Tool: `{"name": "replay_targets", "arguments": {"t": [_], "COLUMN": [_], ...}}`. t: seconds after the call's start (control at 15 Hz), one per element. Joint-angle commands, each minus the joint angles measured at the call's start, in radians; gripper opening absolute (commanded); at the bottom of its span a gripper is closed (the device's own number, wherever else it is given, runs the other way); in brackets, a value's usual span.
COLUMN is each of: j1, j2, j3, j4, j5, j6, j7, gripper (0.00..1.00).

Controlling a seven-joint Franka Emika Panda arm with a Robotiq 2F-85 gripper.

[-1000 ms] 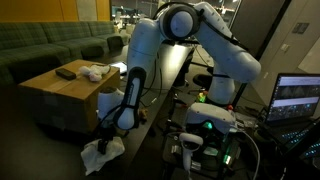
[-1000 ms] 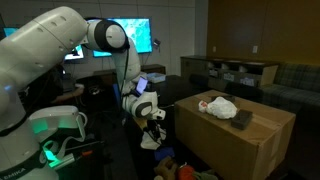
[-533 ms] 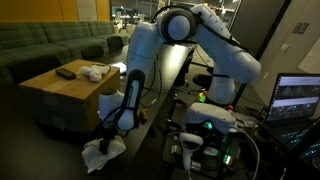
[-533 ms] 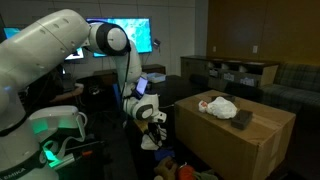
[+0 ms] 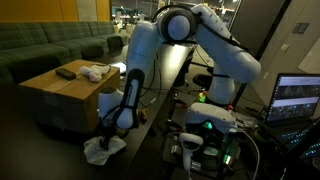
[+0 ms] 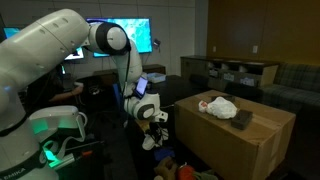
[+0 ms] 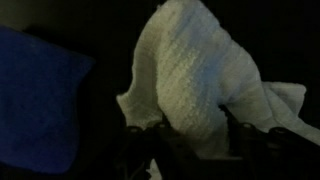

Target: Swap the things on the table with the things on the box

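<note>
A white cloth (image 5: 103,150) (image 6: 150,143) lies bunched on the near end of the glossy black table (image 5: 152,113). My gripper (image 5: 106,136) (image 6: 152,130) reaches straight down onto it. In the wrist view the cloth (image 7: 195,70) rises in a fold between the two dark fingers, which are closing in from both sides, but the gripper (image 7: 183,135) is not yet shut on it. The tan box (image 5: 48,97) (image 6: 245,145) stands on the table. On its flat top rest a white crumpled thing (image 5: 95,72) (image 6: 221,107) and a dark flat thing (image 5: 66,72) (image 6: 242,118).
A blue patch (image 7: 35,95) lies left of the cloth in the wrist view. A laptop (image 5: 298,98) glows by the robot base (image 5: 210,125). A green sofa (image 5: 50,45) stands behind the box. A lit monitor (image 6: 132,35) is at the back.
The jaws have begun to close on the white cloth, which still lies much as before. The arm has hardly moved.
</note>
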Motion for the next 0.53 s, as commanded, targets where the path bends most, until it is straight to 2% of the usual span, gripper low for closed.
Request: {"name": "replay_targets", "arguments": {"t": [0.0, 0.13, 0.2, 0.33, 0.47], "j1": [0.001, 0.005, 0.006, 0.008, 0.002], "j2": [-0.008, -0.021, -0.029, -0.054, -0.089], "j3": [-0.01, -0.016, -0.019, -0.026, -0.025], "j4": [0.008, 0.001, -0.004, -0.021, -0.043], "j5": [0.01, 0.009, 0.009, 0.008, 0.004], "j6": [-0.014, -0.012, -0.01, -0.003, -0.002], "j7": [-0.021, -0.019, -0.018, -0.017, -0.026], "gripper": [0.16, 0.14, 0.17, 0.14, 0.16]}}
